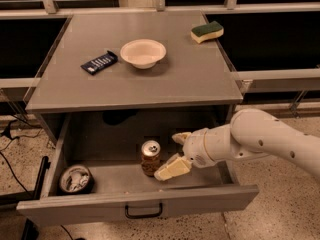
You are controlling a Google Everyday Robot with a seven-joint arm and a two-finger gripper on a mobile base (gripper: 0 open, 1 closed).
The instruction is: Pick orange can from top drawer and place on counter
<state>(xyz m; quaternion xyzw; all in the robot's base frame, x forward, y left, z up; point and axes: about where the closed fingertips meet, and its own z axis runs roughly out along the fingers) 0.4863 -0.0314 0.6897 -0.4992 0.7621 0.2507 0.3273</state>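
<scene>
Drawer [135,206] open, lower frame. Can [150,157] upright at centre of drawer, not yet gripped. Claw [167,155] just right of it, spread wide. Step: closing in for grasp. Next: straddle can, pinch, lift onto tabletop [150,84].

Dim warm overhead light, matte grey desk [190,79] lit above the cream gripper fingers [172,168], shadow behind them in the grey metal drawer [200,200].

Legible text — none.
Pale print on dark packet [99,62], beyond and left of orange can [150,159], unreadable — gripper [167,155] just right of can.
</scene>
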